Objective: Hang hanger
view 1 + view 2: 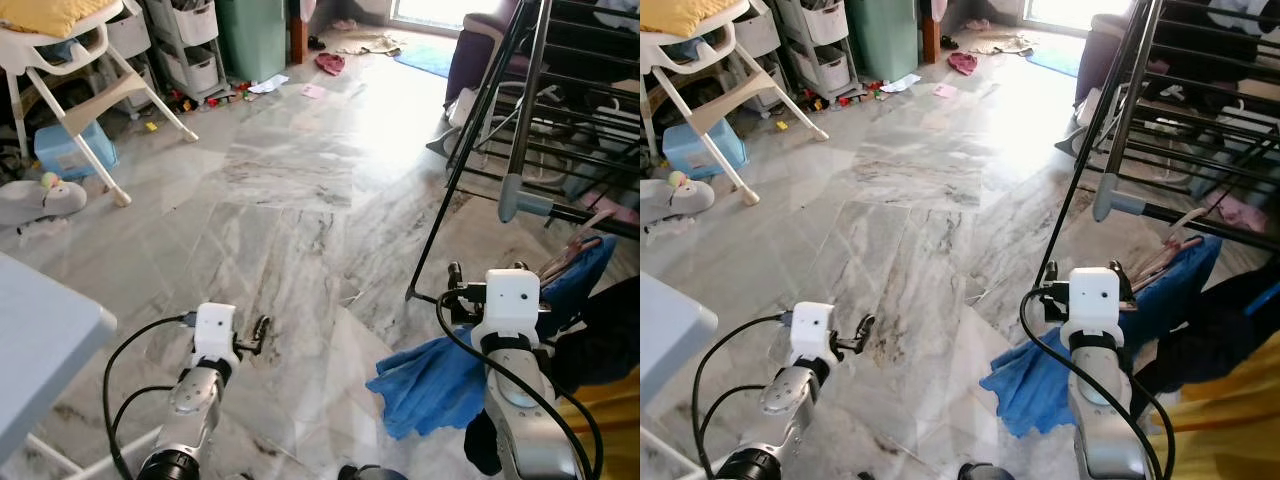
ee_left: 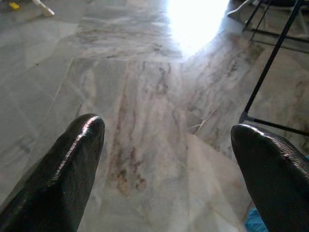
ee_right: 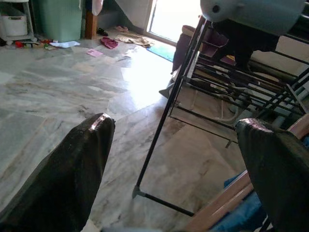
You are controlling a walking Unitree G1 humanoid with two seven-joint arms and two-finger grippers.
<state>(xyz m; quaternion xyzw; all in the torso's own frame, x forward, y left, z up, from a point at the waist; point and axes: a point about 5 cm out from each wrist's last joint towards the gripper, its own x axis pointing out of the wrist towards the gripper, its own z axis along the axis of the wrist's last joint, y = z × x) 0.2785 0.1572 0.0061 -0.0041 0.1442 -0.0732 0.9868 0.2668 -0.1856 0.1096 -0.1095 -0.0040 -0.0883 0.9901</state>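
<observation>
- Left gripper (image 2: 166, 159) was low over the marble floor (image 1: 290, 200), jaws spread, holding nothing.
- Right gripper (image 3: 178, 164) was beside the blue cloth (image 1: 430, 385), jaws spread, empty.
- Wooden hanger (image 1: 1170, 258) was inside that cloth, in front of the drying rack (image 1: 530, 110).

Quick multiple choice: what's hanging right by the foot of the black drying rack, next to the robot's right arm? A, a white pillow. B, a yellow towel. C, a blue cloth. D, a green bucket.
C: a blue cloth hangs from a hanger above the marble floor beside the drying rack, just left of the right gripper.
</observation>
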